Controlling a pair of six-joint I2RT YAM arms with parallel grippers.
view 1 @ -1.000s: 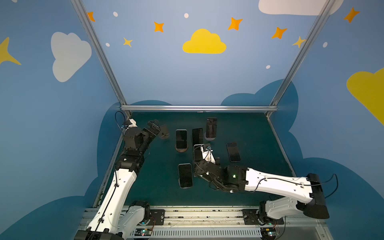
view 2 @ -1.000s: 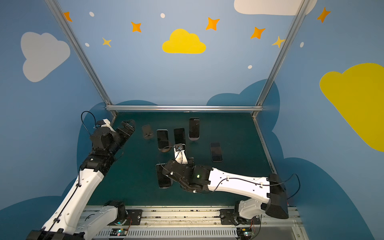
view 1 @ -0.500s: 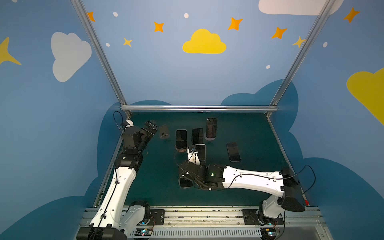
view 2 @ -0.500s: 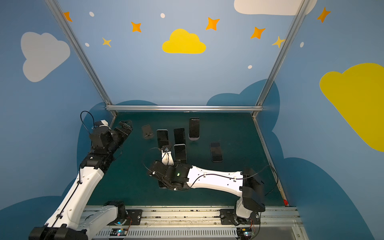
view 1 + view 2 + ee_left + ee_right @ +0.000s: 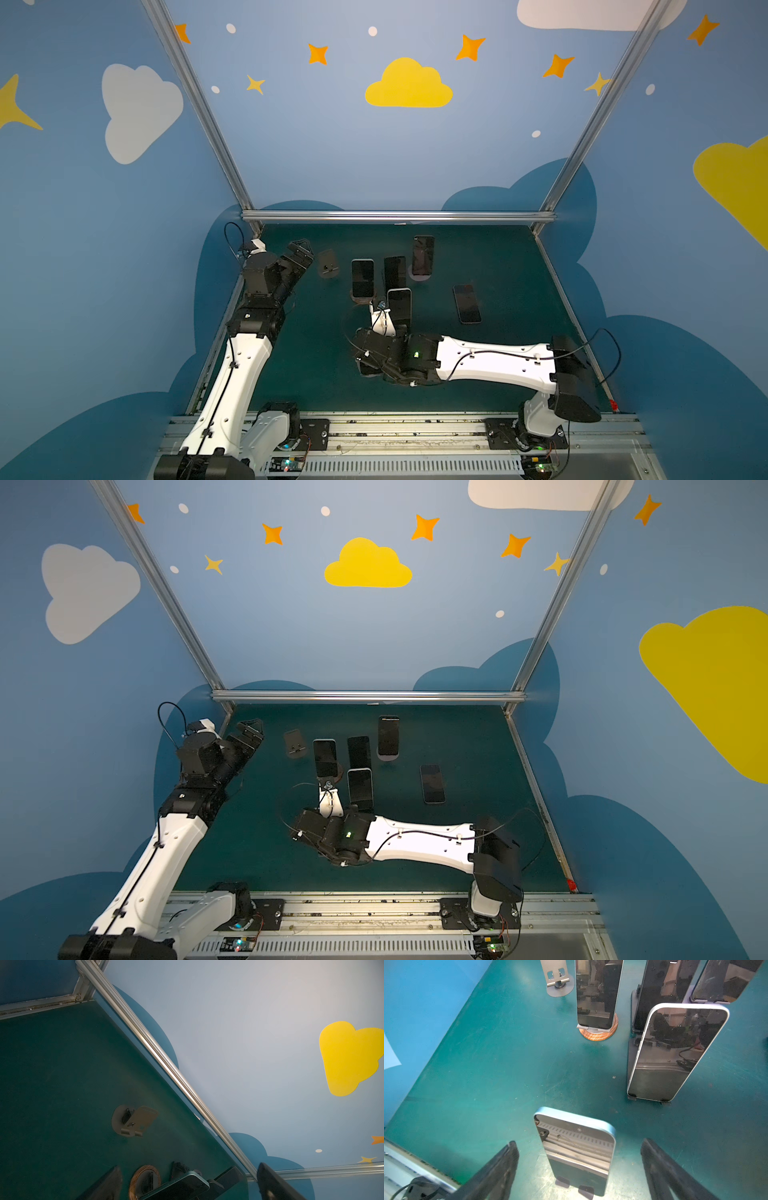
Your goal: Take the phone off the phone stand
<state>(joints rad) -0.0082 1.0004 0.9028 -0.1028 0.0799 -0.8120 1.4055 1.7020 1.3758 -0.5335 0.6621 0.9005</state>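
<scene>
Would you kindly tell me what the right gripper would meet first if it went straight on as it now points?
Probably the light-blue-framed phone with a glossy dark screen, standing dead ahead of the open right gripper; its depth is unclear.

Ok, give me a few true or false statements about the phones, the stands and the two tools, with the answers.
1. The right tool is open, a blue phone between its fingers. True.
2. The left tool holds a phone. False: it is open and empty.
3. One phone lies flat on the table. True.
4. Every stand holds a phone. False: the grey stand by the left tool is empty.
</scene>
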